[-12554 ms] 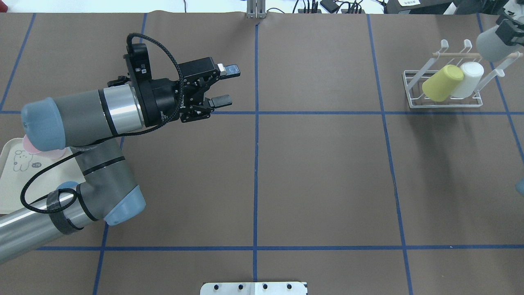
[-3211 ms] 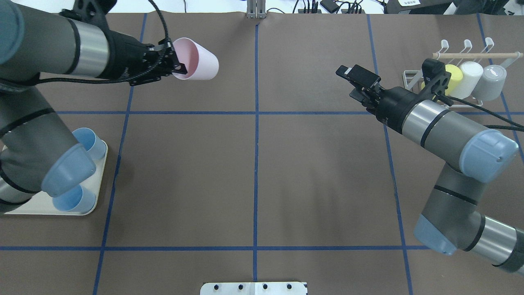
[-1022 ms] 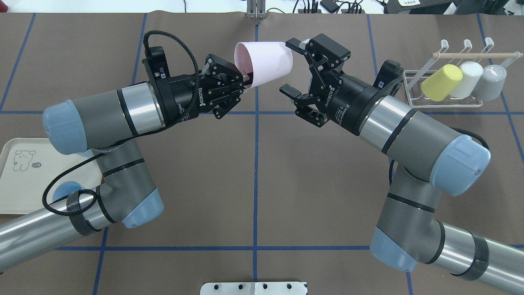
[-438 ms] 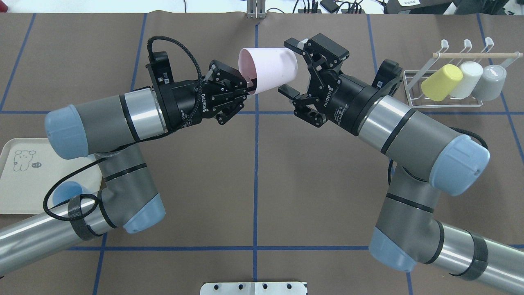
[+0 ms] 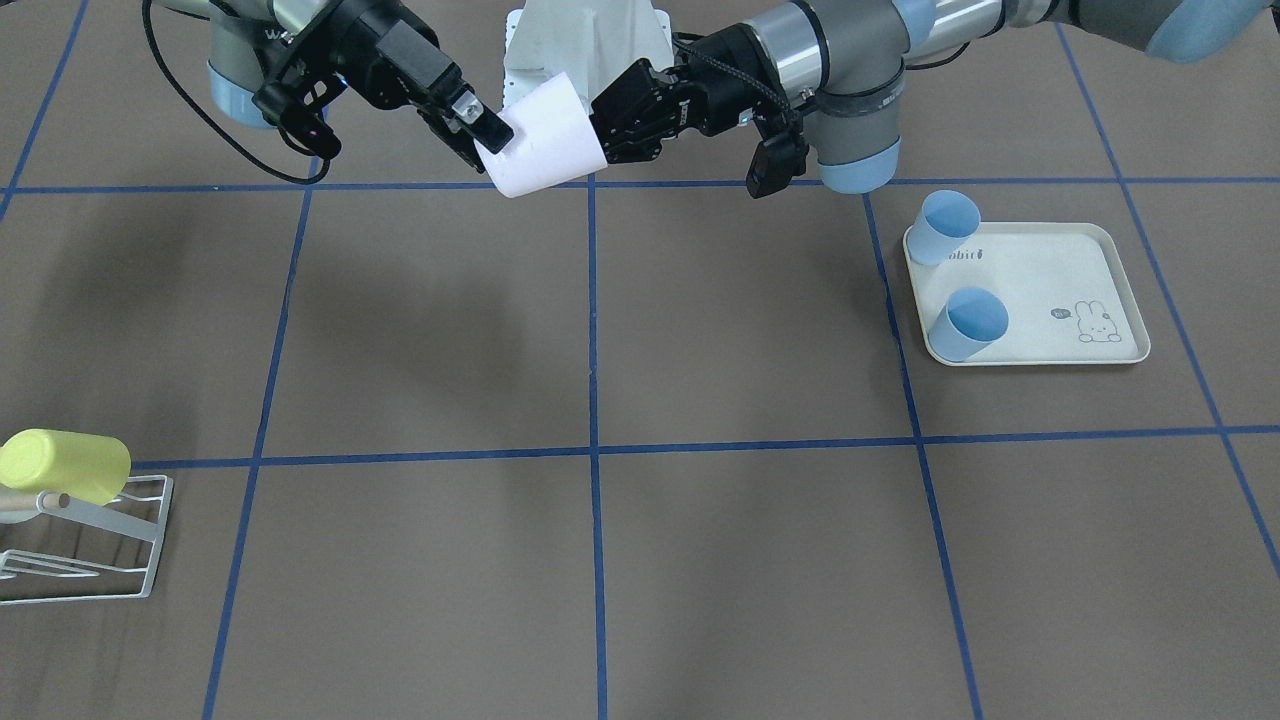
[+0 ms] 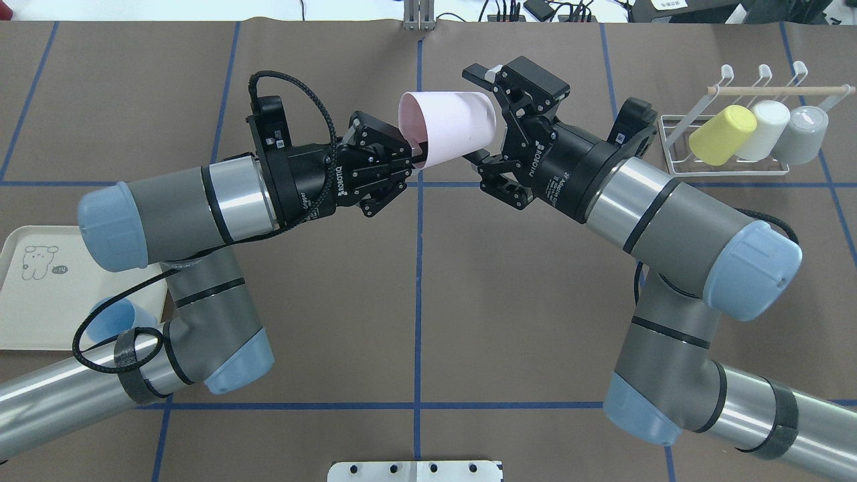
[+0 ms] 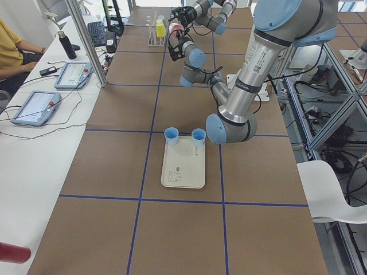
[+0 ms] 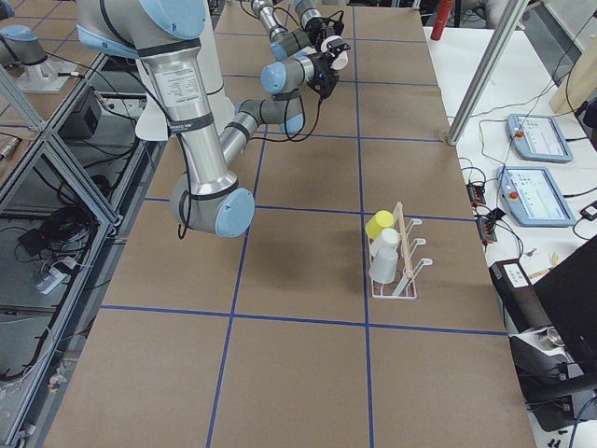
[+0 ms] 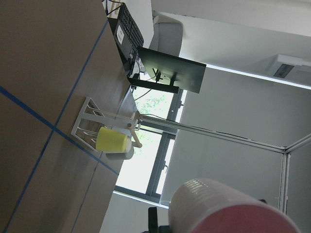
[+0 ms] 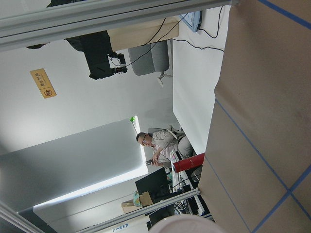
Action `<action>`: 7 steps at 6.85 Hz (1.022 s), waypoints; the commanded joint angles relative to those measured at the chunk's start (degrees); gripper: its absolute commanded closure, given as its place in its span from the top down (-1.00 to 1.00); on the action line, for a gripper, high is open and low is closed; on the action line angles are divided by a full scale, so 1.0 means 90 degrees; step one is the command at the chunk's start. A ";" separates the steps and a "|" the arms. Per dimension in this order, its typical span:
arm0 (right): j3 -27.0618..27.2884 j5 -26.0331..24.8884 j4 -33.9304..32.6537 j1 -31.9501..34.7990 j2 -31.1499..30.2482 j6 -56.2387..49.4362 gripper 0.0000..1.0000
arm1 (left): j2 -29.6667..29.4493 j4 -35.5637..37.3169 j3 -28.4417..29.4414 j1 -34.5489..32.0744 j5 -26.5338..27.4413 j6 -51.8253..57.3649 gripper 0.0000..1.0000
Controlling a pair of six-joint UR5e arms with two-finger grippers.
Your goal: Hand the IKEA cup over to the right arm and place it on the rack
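Since the frame a moment before, your left arm had pushed the pink cup (image 6: 447,126) further towards the robot's right. Its closed end sat just between the fingertips of the right gripper (image 6: 474,114). The right arm itself had hardly shifted.

The left gripper (image 6: 414,146) was clamped on the cup's rim, one finger inside the mouth and one outside. It held the cup on its side in the air above the table's centre line, mouth towards the left arm.

The right gripper's jaws stood wide apart, one finger (image 6: 479,70) on the far side of the cup's closed end and the other on the near side, partly under it. You could not tell from these views whether either pad touched the cup.

The rack (image 6: 726,173) stood well apart at the table's far right. A yellow cup (image 6: 720,135), a white cup (image 6: 763,128) and a grey cup (image 6: 807,134) leaned in a row on it below the wooden rod (image 6: 783,89).

On the robot's left, the cream tray (image 5: 1050,280) carried a blue cup (image 5: 948,225) at one corner. A second blue cup (image 5: 972,320) stood along the same edge.
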 commanded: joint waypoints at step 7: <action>-0.0032 -0.0036 0.0348 -0.0166 -0.0162 -0.0308 -1.00 | 0.0029 -0.0002 -0.0019 0.0068 0.0040 0.0027 0.78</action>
